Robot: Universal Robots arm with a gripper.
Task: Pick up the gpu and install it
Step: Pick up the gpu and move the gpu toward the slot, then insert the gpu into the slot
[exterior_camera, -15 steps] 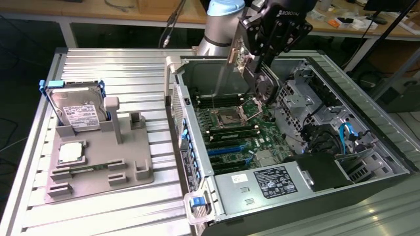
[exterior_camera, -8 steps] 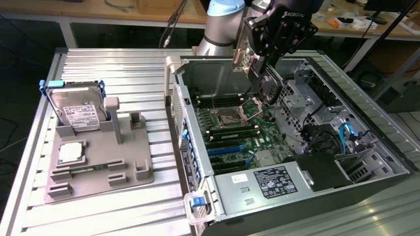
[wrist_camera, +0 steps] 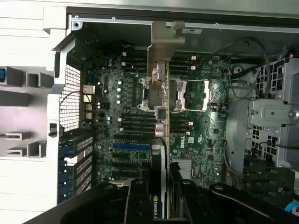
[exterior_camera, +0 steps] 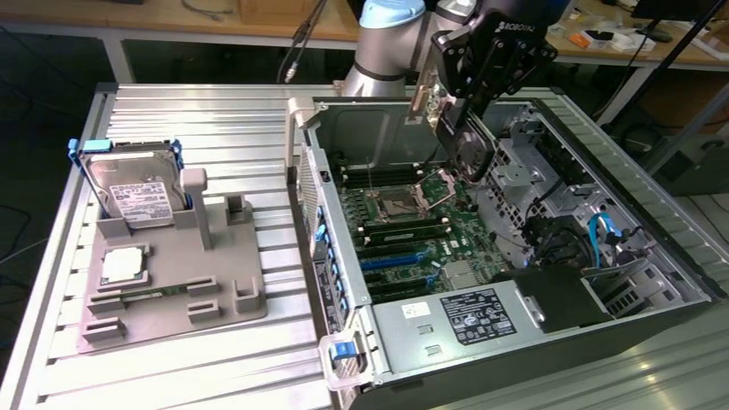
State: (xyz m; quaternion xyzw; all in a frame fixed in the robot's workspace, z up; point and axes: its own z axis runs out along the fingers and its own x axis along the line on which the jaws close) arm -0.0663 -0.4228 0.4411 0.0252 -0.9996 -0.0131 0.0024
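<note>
Black gripper (exterior_camera: 473, 98) jaws are closed tight on the gpu (exterior_camera: 469, 147), one on each flat side of the thin card. The gpu hangs just under the jaws, up in the air over the open computer case (exterior_camera: 376, 137). It touches nothing but the fingers.

In the wrist view the gpu (wrist_camera: 158, 158) is seen on its edge. Its long side runs straight out from the gripper (wrist_camera: 161, 200) to the silvery bracket (wrist_camera: 164, 42) at the far end. The green motherboard (wrist_camera: 201, 126) lies well below the jaws. The blue slot (wrist_camera: 131, 146) on it sits off to one side, and the card's long line seems to cross the slot's line, not match it.

The arm reaches down from above, with the wrist pointing into the case.
</note>
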